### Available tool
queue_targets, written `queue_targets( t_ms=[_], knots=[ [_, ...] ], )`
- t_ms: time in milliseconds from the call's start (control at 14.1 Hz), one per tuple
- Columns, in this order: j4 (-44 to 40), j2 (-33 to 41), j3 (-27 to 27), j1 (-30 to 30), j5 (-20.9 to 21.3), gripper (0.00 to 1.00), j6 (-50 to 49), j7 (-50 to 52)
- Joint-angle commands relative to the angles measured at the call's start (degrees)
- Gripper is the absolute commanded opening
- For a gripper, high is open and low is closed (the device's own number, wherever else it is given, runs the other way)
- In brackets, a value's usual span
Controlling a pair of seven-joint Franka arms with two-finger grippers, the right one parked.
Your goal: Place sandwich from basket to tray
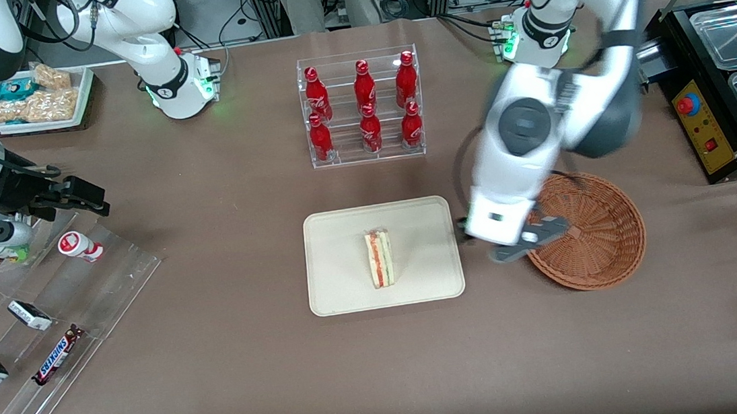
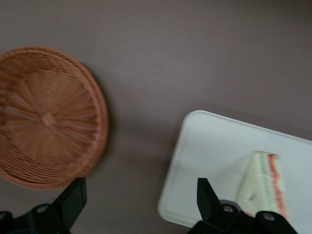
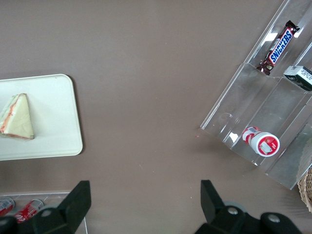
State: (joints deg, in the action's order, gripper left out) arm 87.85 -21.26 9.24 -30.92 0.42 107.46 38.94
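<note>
brown cloth covers the table (image 1: 257, 380). one clear stepped rack (image 1: 49, 332) sits toward the parked arm's end. six red bottles (image 1: 365, 106) stand in one clear case. one cream tray (image 1: 349, 290) carries one sandwich (image 1: 379, 258) (a pale wedge, orange-red stripe along one edge), standing on edge near its middle. the gripper (image 1: 514, 240) hangs spread and empty between tray and one wicker basket (image 1: 605, 238).
</note>
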Motion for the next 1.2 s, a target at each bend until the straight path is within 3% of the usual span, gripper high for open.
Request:
queue_targets(
  t_ms=[0, 354, 566, 778, 1131],
  knots=[
    [7.41, 8.5, -0.63, 6.46, 0.11, 1.0, -2.6, -11.04],
    [12.52, 17.11, -0.63, 18.5, 0.11, 1.0, -8.13, -31.95],
    [12.0, 21.07, -0.63, 21.86, 0.2, 1.0, -12.79, -41.38],
    [10.25, 23.45, -5.7, 28.7, 0.11, 1.0, -16.31, -48.67],
    [0.68, 21.36, -5.9, 29.42, -0.59, 1.0, -16.05, -51.07]
  ],
)
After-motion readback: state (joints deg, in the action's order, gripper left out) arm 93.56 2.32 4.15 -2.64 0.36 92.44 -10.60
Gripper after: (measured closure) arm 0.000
